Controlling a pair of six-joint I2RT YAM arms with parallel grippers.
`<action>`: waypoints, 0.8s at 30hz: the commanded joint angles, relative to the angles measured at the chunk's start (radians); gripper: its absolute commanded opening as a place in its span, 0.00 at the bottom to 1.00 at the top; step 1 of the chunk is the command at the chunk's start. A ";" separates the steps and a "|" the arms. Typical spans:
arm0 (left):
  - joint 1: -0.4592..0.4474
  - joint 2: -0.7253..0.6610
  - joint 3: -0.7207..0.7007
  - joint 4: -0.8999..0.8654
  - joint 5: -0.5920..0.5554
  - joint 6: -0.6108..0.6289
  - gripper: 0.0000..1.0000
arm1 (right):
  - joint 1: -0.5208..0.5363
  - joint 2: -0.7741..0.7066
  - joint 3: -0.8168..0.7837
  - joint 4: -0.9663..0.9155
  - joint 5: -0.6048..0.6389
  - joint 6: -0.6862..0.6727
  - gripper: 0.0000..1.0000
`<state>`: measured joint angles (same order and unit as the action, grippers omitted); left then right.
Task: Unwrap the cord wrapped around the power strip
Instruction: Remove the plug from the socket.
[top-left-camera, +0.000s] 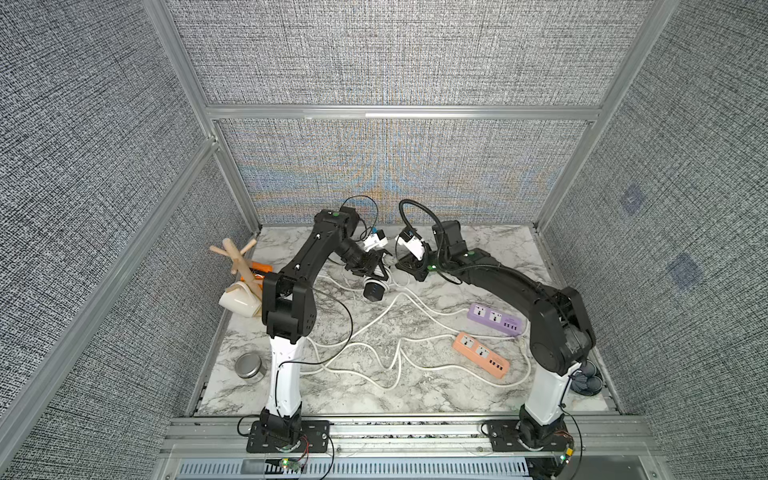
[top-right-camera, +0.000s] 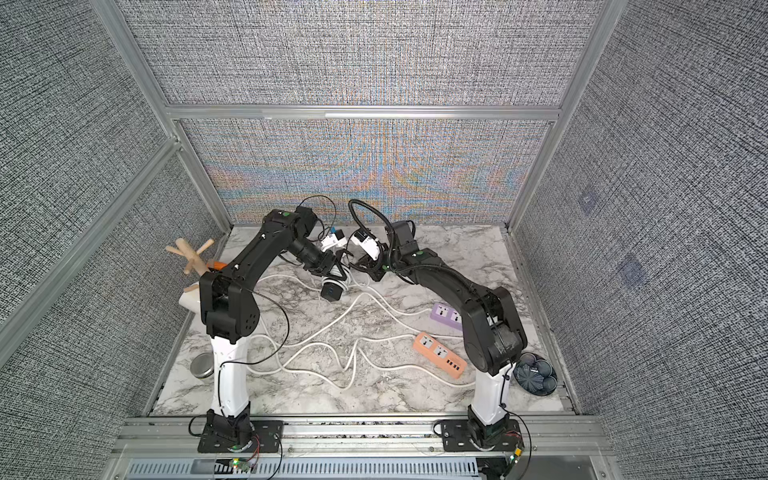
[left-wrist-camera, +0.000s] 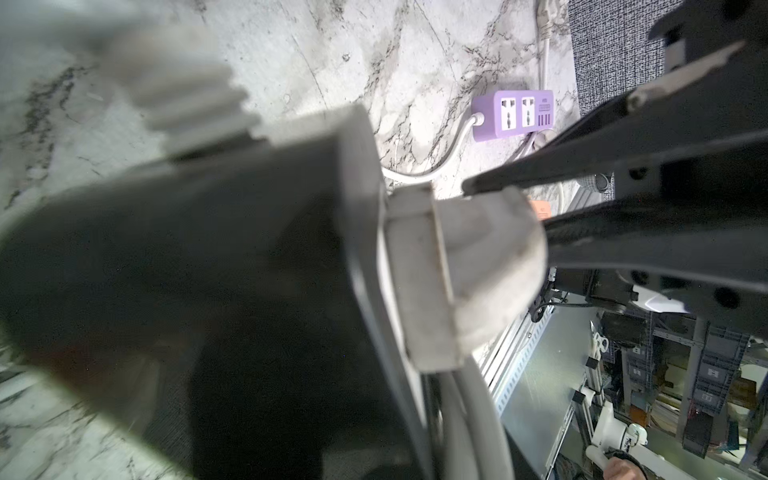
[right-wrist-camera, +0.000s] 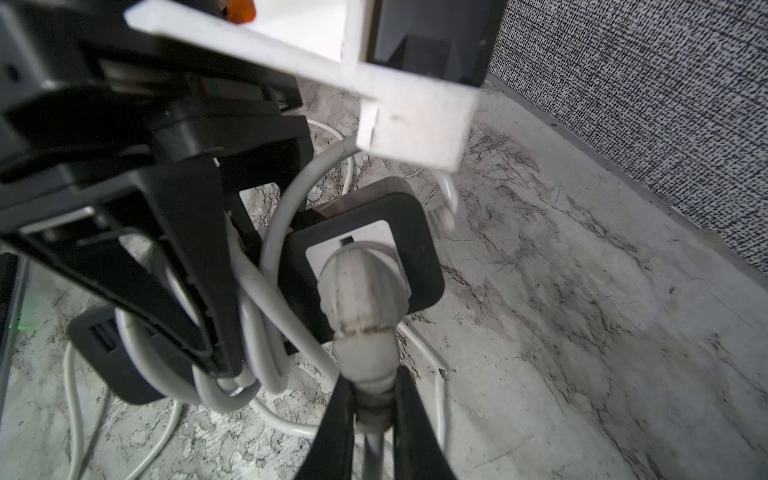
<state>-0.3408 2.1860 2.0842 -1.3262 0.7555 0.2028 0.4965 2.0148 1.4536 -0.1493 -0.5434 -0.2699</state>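
Black power strip (top-left-camera: 372, 291), toward twelve o'clock on your table (top-left-camera: 457, 399), is clamped in the left gripper (right-wrist-camera: 216, 362), with the cord (right-wrist-camera: 266, 353) wound round it. Only the wrist views show you the right gripper (right-wrist-camera: 372, 390) pinching its plug (right-wrist-camera: 361, 286). That makes three strips: purple strip (top-left-camera: 494, 319) at three o'clock, orange strip (top-left-camera: 480, 354) at four.

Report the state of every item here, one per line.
black power strip, gripped, cord turns around it
cord, several turns around that strip
plug, seated in that strip's socket
left gripper, shut on the black power strip
right gripper, shut on the plug
purple power strip, lying flat, cord unwound
orange power strip, lying flat, cord unwound
mug, on its side
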 joint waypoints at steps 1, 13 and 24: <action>0.000 -0.003 -0.006 0.071 0.021 -0.033 0.00 | 0.002 -0.021 -0.021 0.109 -0.109 0.009 0.00; 0.008 0.006 -0.105 0.358 -0.059 -0.349 0.00 | -0.086 -0.189 -0.297 0.601 -0.285 0.261 0.00; 0.004 -0.079 -0.165 0.422 -0.070 -0.319 0.00 | -0.096 -0.172 -0.311 0.691 -0.263 0.331 0.00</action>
<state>-0.3401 2.1296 1.9385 -0.9855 0.6300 -0.1089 0.3893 1.8385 1.1191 0.5411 -0.8120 0.0895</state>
